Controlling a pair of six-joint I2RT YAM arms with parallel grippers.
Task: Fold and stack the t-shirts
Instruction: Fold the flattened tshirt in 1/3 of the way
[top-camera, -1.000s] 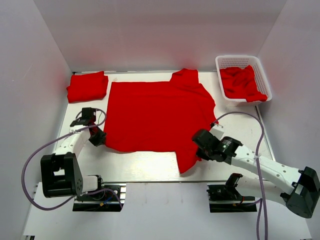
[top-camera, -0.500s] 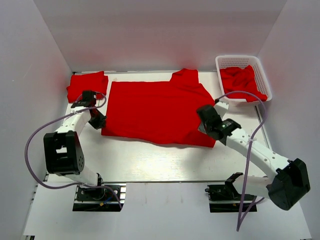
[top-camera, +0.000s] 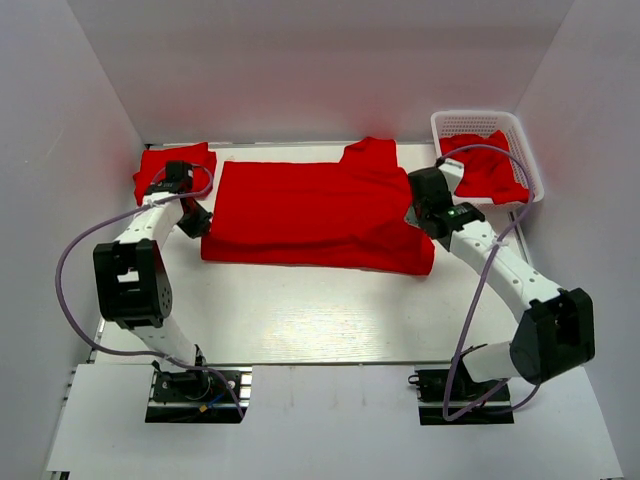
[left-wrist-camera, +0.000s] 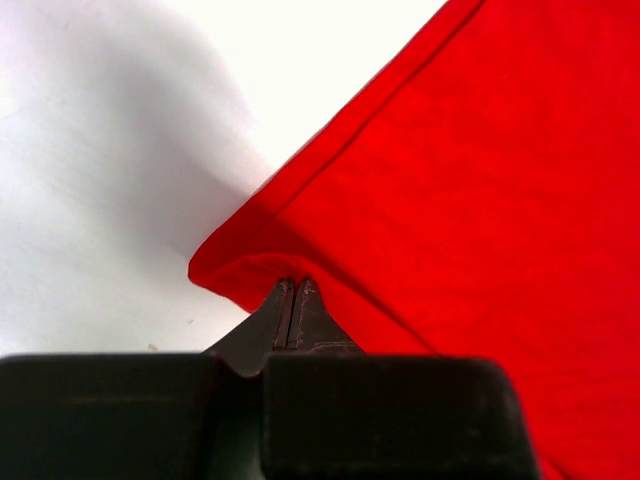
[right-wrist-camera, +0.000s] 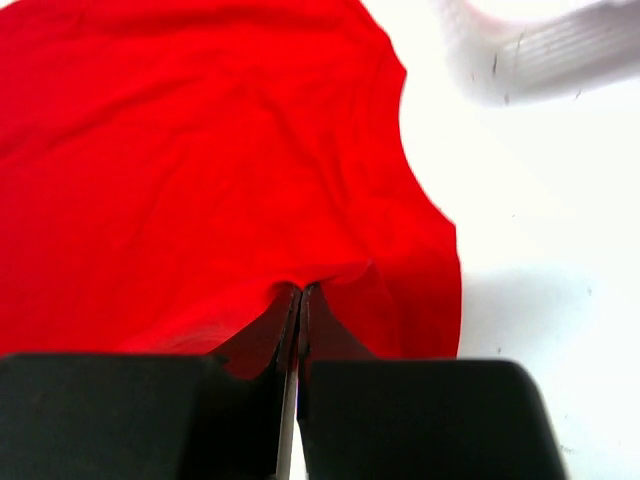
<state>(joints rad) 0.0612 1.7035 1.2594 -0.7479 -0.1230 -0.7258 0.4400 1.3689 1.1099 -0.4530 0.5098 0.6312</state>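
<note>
Table: white, carrying everything.
Spread t-shirt: red, lying mid-table.
Basket: right of spread t-shirt, holding a crumpled t-shirt.
Folded t-shirt: just left of spread t-shirt.
Left pincer: clamped on spread t-shirt's left edge.
Right pincer: clamped on its right edge.

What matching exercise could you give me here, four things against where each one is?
Things:
1 folded shirt
2 crumpled shirt
3 left gripper
4 right gripper

Places:
A in the basket
B shut on the spread shirt's left corner
C far left, beside the spread shirt
D shut on the spread shirt's right edge

Pairs: 1-C, 2-A, 3-B, 4-D
</note>
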